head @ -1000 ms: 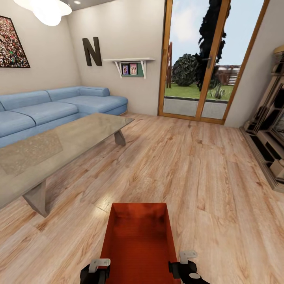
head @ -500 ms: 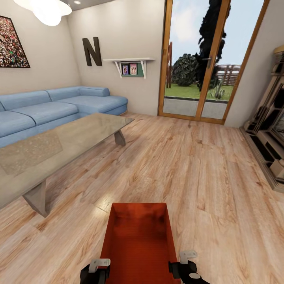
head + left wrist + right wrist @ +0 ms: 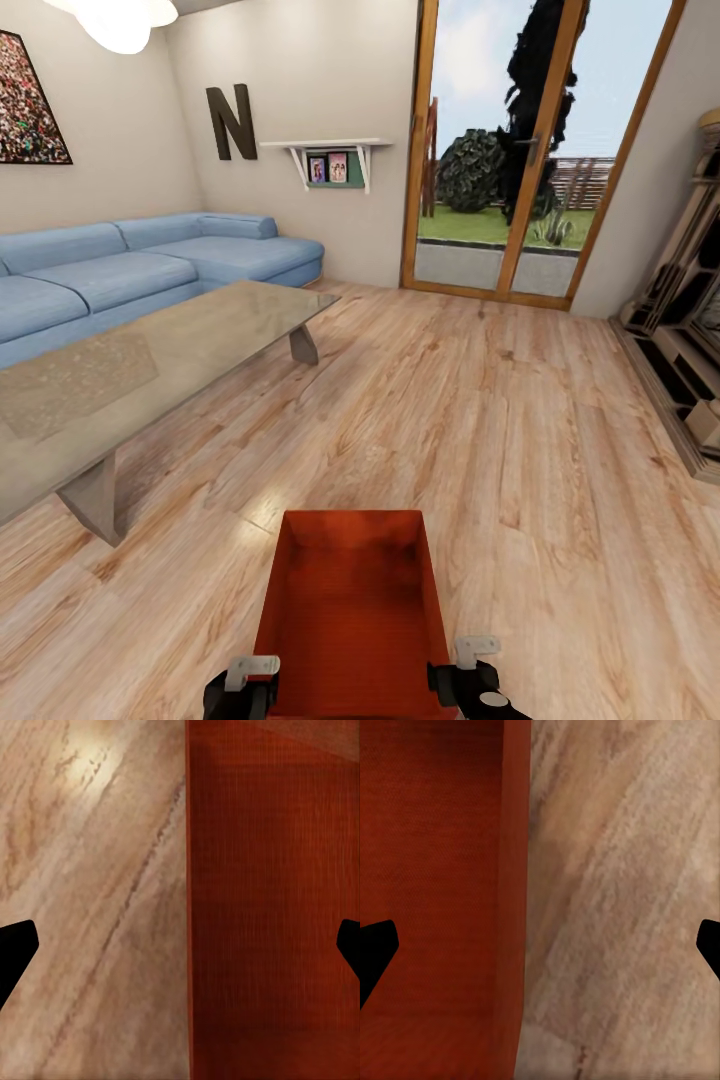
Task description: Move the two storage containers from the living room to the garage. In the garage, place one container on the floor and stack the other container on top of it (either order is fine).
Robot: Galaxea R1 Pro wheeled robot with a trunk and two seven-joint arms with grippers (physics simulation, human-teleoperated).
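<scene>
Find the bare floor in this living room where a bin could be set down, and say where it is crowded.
The widest free patch is wood floor, bordered by the glass table, glass doors and wall unit. Crowded: the left side, where the sofa sits close behind the table. The red bin sits between the left gripper and right gripper.

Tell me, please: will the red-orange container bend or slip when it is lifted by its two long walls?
The container has thin plain walls, so they may flex. Its sides look smooth, so it could slip. It looks empty, so it is probably light. Each gripper's jaws straddle one long wall, wide apart.
</scene>
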